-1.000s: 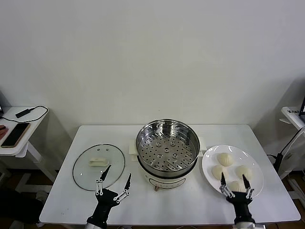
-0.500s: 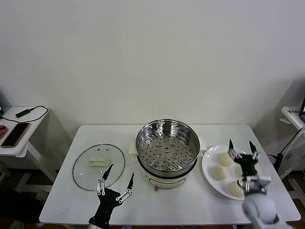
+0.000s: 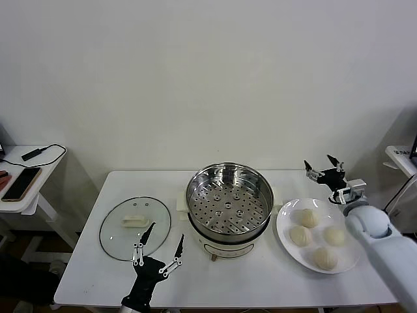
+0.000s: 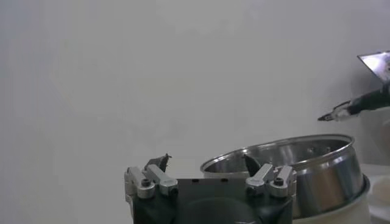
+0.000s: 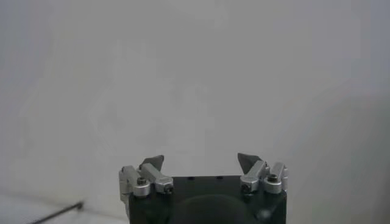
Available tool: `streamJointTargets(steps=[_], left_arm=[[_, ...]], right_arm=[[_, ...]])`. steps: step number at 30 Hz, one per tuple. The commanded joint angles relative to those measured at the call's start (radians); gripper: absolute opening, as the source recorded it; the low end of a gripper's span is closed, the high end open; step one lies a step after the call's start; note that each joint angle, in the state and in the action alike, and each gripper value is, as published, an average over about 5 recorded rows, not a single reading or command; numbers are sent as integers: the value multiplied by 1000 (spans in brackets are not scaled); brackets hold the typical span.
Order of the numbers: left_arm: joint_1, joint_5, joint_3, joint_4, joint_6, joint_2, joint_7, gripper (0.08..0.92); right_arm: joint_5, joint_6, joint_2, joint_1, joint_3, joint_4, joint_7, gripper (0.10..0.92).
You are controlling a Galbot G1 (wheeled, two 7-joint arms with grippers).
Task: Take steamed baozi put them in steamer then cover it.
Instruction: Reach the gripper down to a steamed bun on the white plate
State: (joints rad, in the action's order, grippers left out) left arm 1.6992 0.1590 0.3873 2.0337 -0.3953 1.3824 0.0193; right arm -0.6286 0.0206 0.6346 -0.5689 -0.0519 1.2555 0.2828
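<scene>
The steamer [image 3: 228,199], a shiny steel pot with a perforated tray, stands empty at mid-table on its white base. Several cream-white baozi lie on a white plate [image 3: 284,220] to its right, the nearest to the pot being one baozi [image 3: 307,217]. The glass cover [image 3: 135,227] lies flat on the table to the left. My right gripper [image 3: 322,166] hangs open in the air beyond the plate's far edge and holds nothing; it faces the bare wall as my right gripper [image 5: 201,161]. My left gripper [image 3: 158,244] is open and raised near the front edge between cover and steamer. From there the steamer [image 4: 292,167] shows at the lower right of the view past my left gripper [image 4: 207,163].
A white handle sticks out from each side of the steamer's base. A side table [image 3: 26,171] with a phone and cable stands at the left. Another white shelf edge [image 3: 401,156] is at the right. The wall is close behind the table.
My right arm rose from the plate's front edge, swung over the baozi and now sits higher at the plate's far side. The left gripper barely shifted.
</scene>
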Motion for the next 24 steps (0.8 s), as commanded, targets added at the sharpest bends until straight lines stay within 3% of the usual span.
streamJointTargets(steps=[1,4,13,24], left_arm=[[4,3,0,5,1,4,-1,823],[6,4,1,6,1,7,-1,823],[8,5,6,13,4,18,-1,823],[10,4,15,11,1,23,-2,823]], right_arm=[[170,-10,-106,421,-386,-226,693,823],[279,21,-90,515,-471,-278,867,823],[571,62,-18,632,-594,-304,1100,823],[739,89,73,615,-653,-348,1012,823]])
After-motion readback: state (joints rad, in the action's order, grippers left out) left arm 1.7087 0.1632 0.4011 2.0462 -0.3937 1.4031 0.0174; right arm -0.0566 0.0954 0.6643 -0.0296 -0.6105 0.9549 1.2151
